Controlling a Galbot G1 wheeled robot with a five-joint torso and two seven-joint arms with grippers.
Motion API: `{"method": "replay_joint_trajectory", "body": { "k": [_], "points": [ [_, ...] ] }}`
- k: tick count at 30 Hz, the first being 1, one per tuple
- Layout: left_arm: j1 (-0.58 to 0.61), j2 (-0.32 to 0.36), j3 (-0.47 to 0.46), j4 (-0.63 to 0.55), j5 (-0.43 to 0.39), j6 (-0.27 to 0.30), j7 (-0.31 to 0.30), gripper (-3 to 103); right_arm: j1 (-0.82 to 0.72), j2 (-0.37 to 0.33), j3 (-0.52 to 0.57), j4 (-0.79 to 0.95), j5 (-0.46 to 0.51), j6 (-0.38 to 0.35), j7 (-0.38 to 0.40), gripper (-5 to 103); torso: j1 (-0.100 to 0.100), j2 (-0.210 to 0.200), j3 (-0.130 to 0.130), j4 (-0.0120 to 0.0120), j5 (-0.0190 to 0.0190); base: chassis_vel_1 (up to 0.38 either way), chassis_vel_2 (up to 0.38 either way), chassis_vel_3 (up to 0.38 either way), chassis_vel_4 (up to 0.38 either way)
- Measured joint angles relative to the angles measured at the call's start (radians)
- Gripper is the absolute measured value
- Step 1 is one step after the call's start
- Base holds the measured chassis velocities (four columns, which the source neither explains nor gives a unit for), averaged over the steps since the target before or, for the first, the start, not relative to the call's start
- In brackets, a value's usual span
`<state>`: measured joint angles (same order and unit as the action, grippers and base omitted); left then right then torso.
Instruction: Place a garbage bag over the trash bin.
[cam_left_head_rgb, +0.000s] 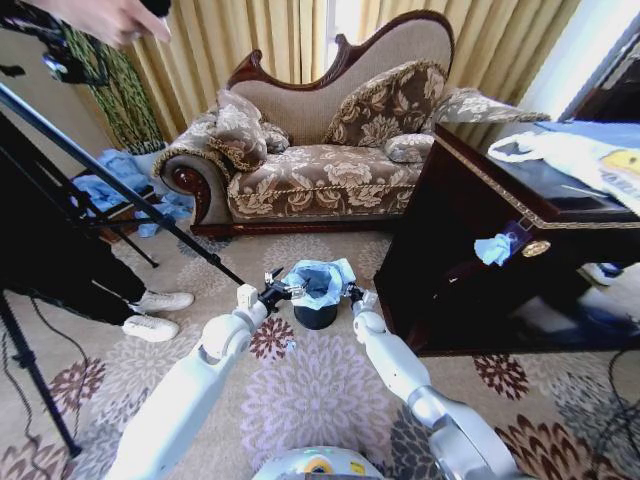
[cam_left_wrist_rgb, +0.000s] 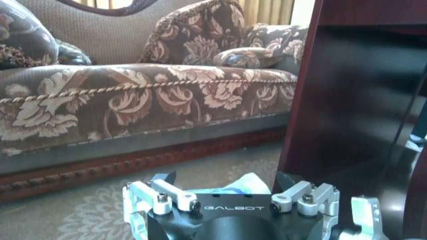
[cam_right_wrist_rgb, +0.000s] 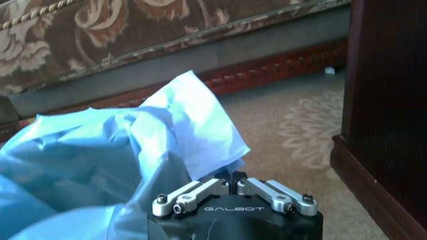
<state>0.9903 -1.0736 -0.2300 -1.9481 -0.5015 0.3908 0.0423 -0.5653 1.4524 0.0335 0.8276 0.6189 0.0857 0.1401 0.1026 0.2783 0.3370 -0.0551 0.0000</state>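
Observation:
The small black trash bin stands on the patterned carpet in front of the sofa. The pale-blue garbage bag is draped over its top, crumpled, with the mouth spread between my two grippers. My left gripper is at the bag's left edge. In the left wrist view it is open, with a bit of the bag's film between the spread fingers. At the bag's right edge, my right gripper is shut on the film. The right wrist view shows it pinching the bag.
A dark wooden cabinet stands close on the bin's right, with a white bag on top. The floral sofa is behind. A tripod leg and a person's white shoes are at the left, with blue cloth beyond.

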Motion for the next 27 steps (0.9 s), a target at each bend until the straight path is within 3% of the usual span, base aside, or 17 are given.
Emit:
{"method": "replay_joint_trajectory", "body": {
  "k": [3,6,14,17,20,21,25,27],
  "points": [
    [0.0,-0.002,-0.003,-0.003,-0.007,0.0,-0.001,100,-0.008,0.0,-0.002,-0.003,-0.012,0.0,-0.008,-3,0.0,0.0,0.0,0.0001,0.0,0.0,0.0,0.0,0.0],
    [0.001,-0.005,-0.005,-0.004,-0.013,0.0,-0.008,100,-0.018,-0.001,-0.001,0.007,-0.013,0.0,-0.007,1,0.0,0.0,0.0,0.0001,0.0,0.0,0.0,0.0,0.0],
    [-0.014,-0.015,-0.009,0.004,-0.032,0.005,-0.028,100,-0.082,-0.099,-0.012,0.179,0.008,-0.028,0.003,38,0.0,0.0,0.0,-0.0001,0.0,0.0,0.0,0.0,0.0],
    [-0.017,-0.015,-0.009,0.007,-0.035,0.006,-0.031,100,-0.094,-0.125,-0.012,0.206,0.006,-0.02,0.009,44,0.0,0.0,0.0,0.0,0.0001,0.0,0.0,0.0,0.0],
    [-0.02,-0.016,-0.009,0.015,-0.04,0.007,-0.04,100,-0.112,-0.161,-0.013,0.238,0.003,-0.004,0.011,60,0.0,0.0,0.0,0.0001,0.0,0.0,0.0,0.0,0.0],
    [-0.02,-0.016,-0.009,0.015,-0.04,0.007,-0.04,100,-0.112,-0.161,-0.013,0.238,0.003,-0.004,0.011,60,0.0,0.0,0.0,0.0001,0.0,0.0,0.0,0.0,0.0],
    [-0.025,-0.019,-0.008,0.019,-0.072,0.032,-0.081,100,-0.155,-0.202,-0.01,0.315,0.002,0.01,0.007,71,0.0,0.0,0.0,0.0001,0.0,0.0,0.0,0.0,0.0],
    [-0.025,-0.02,-0.003,0.019,-0.088,0.046,-0.115,100,-0.203,-0.231,-0.002,0.389,0.001,0.014,0.001,82,0.0,0.0,0.0,0.0001,0.0001,0.0,0.0,0.0,0.0]
  ]
}}
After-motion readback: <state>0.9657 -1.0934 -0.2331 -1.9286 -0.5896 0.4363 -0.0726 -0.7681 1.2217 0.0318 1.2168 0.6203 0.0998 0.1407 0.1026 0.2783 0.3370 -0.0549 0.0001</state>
